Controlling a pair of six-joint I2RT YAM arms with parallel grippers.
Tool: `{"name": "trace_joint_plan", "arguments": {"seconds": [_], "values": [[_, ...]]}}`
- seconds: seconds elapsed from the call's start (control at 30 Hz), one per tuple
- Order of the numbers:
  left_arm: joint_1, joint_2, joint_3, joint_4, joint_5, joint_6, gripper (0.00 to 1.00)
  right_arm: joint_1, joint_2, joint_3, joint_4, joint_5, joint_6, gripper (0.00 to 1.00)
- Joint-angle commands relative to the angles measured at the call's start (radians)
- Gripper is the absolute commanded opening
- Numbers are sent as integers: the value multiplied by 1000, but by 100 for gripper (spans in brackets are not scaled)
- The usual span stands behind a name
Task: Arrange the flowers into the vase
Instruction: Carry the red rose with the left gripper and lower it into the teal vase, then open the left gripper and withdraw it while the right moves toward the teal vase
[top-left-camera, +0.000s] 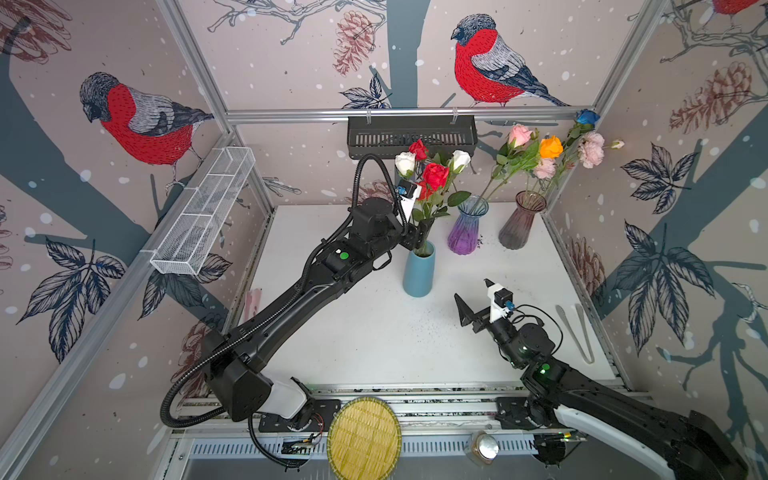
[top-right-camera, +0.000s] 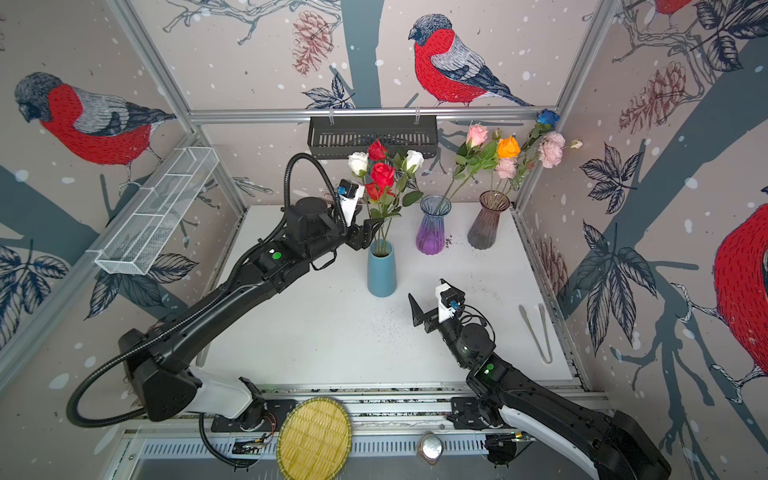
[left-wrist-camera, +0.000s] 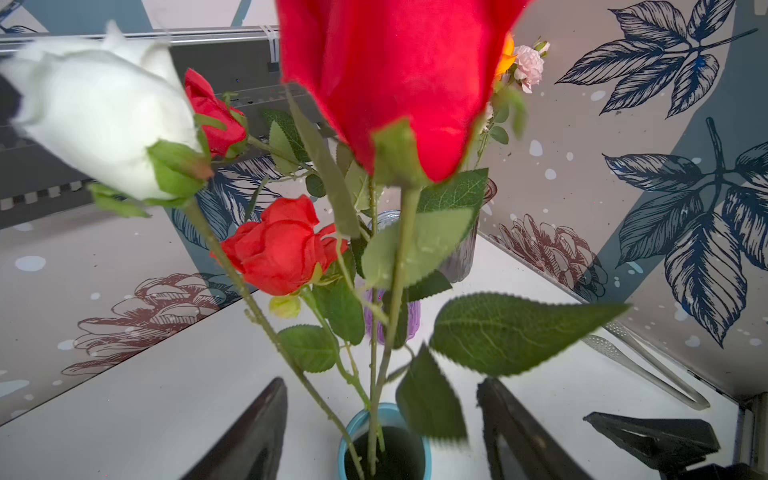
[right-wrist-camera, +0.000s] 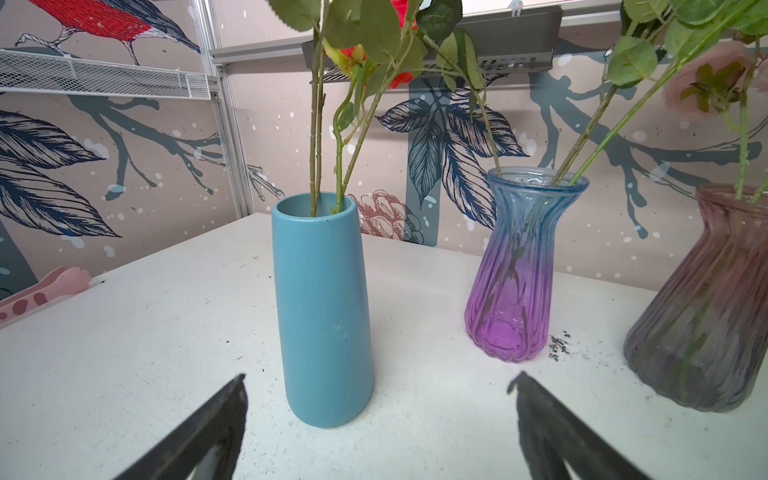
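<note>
Your left gripper (left-wrist-camera: 380, 432) sits just above the mouth of the blue vase (top-left-camera: 419, 270), its fingers (left-wrist-camera: 249, 436) spread apart on either side of the stems and gripping nothing; the stems run free between them down into the vase. That vase stands near the middle of the white table (top-left-camera: 365, 332) and carries the red and white flowers (top-left-camera: 434, 174): in both top views you can count two white roses and three red ones above it, leaning a little toward the back wall. Behind and to the right, the purple-blue glass vase (top-left-camera: 465, 230) and the smoky pink glass vase (top-left-camera: 521, 224) stand side by side, apart from each other, with pink, orange and blue roses and pale pink carnations (top-left-camera: 552, 149) fanned out over them. Your right gripper (top-left-camera: 473, 297) hangs low over the table in front of the blue vase, clear of it, jaws spread wide and empty; its wrist view looks straight at the vase's side. Metal tongs (top-left-camera: 579, 332) lie along the table's right edge, and a round woven tray (top-left-camera: 363, 436) rests on the front rail.
</note>
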Motion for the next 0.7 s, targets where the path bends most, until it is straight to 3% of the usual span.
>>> {"name": "trace_joint_plan", "arguments": {"seconds": [0.0, 0.23, 0.4, 0.57, 0.67], "values": [[5, -73, -65, 79, -59, -9, 72, -4, 11, -1, 21, -2, 8, 99], [13, -337, -415, 363, -54, -82, 69, -9, 70, 4, 40, -7, 6, 99], [13, -448, -646, 491, -17, -149, 76, -18, 138, 8, 68, -19, 3, 100], [13, -521, -832, 578, -20, -212, 78, -44, 244, 14, 124, -131, 17, 99], [13, -547, -932, 618, -53, -236, 84, -64, 323, 37, 155, -200, 43, 99]]}}
